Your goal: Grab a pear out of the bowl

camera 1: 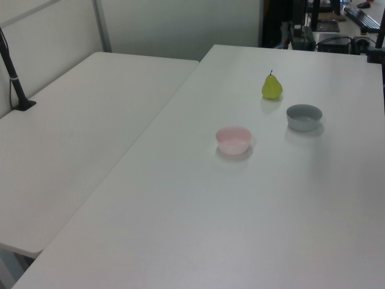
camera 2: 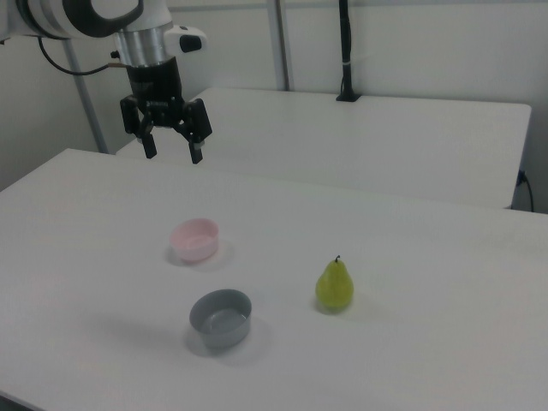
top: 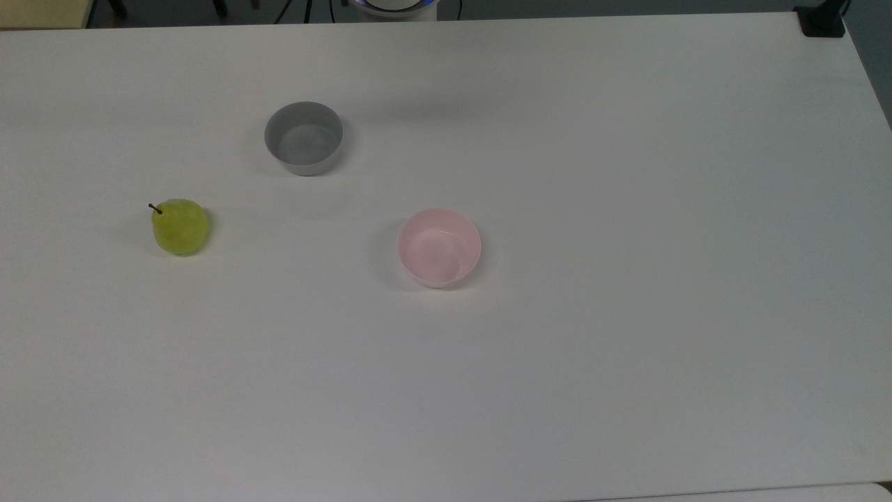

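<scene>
Standing upright on the white table [top: 627, 348], the pear [top: 180, 227] rests alone near the top view's left edge, its stem pointing up in the left view [camera 1: 272, 87] and right view [camera 2: 335, 286]. The pink bowl [top: 439, 247] sits well apart from it, holding nothing, and the grey bowl [top: 304, 137] lies between them toward the far edge. High above the table in the right view, the gripper [camera 2: 171, 154] hangs with fingers spread wide, gripping nothing.

One pear [top: 180, 227], one pink bowl [top: 439, 247], one grey bowl [top: 304, 137]
</scene>
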Robot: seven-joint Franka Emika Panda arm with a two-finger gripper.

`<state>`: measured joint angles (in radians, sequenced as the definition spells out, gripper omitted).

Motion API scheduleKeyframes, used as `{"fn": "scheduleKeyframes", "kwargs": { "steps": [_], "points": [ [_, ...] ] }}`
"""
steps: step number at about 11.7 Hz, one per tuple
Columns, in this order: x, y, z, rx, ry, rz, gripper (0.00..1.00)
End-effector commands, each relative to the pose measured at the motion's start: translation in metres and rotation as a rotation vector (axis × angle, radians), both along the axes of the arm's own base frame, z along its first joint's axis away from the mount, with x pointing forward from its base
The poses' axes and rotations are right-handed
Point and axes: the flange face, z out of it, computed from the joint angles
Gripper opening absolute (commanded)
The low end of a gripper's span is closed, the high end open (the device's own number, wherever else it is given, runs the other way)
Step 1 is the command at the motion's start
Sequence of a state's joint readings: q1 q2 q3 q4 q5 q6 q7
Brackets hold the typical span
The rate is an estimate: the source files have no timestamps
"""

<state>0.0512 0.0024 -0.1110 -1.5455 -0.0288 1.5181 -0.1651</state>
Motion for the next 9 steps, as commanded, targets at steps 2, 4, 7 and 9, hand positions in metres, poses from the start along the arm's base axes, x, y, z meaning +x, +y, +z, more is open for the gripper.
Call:
{"fn": "scheduleKeyframes", "kwargs": {
  "steps": [2,4,7,9],
  "points": [
    [0.016,0.007,-0.013,0.073,-0.097,-0.035,1.0],
    [0.023,0.005,-0.012,0.076,-0.145,-0.043,1.0],
    [0.026,0.005,-0.016,0.077,-0.142,-0.045,1.0],
    [0.025,0.012,-0.016,0.076,-0.134,-0.032,1.0]
  ]
}}
